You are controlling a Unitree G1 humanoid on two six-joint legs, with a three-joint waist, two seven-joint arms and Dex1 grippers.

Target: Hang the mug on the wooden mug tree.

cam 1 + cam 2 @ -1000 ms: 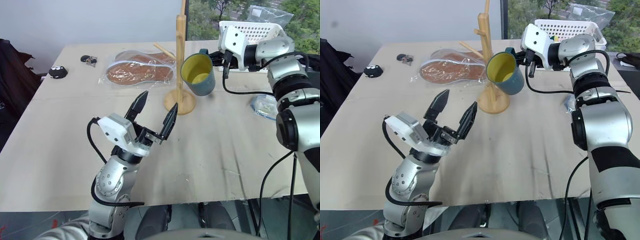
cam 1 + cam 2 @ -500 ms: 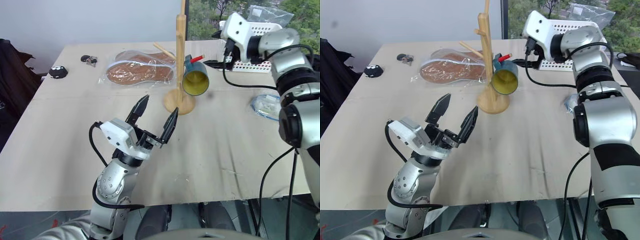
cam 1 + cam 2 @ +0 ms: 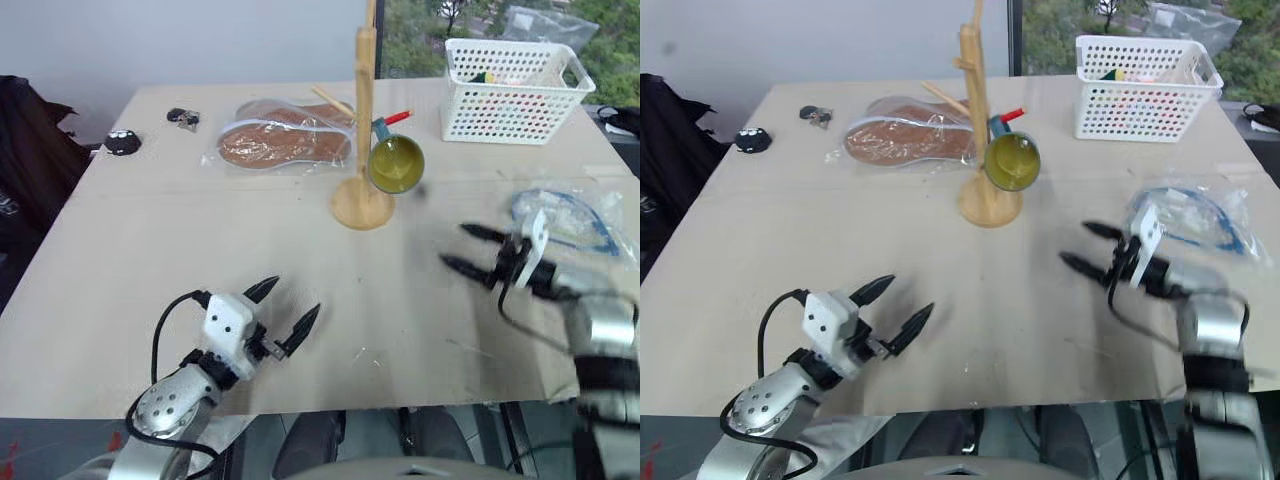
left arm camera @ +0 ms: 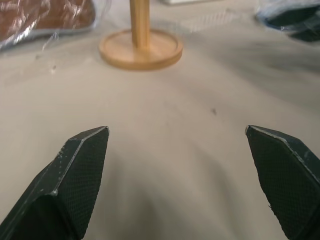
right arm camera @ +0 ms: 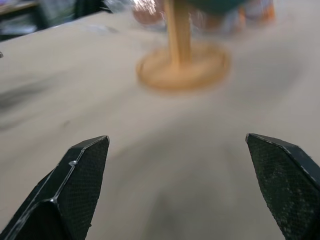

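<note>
the right pincer [image 3: 472, 250] hangs low over the bench [image 3: 150, 240] on the robot's right, its two black fingers spread wide with nothing between them, tips aimed toward the middle of the bench. just beyond that arm lies a crumpled clear plastic bag [image 3: 570, 215] with something blue in it. the left pincer [image 3: 288, 312] sits near the front edge of the bench on the left, fingers likewise spread wide and empty, aimed across the bench toward the wooden mug tree [image 3: 364, 120]; in the left wrist view the fingertips [image 4: 82, 165] stand well apart with bare bench between them and the tree's round base [image 4: 140, 48] ahead. the wooden mug tree stands upright about mid-bench, toward the far side, on its disc base. the mug [image 3: 395, 162] hangs on the tree's right side, off the bench surface, its handle toward the pole and its yellow inside facing the camera; neither pincer touches it. something small and red [image 3: 396, 117] shows just behind the mug. left of the tree lies a brown shoe insole in a clear wrapper [image 3: 285, 142]. a white perforated basket [image 3: 513, 88] stands at the far right corner. at the far left are a small black object [image 3: 123, 142] and a bunch of keys [image 3: 182, 118].
</note>
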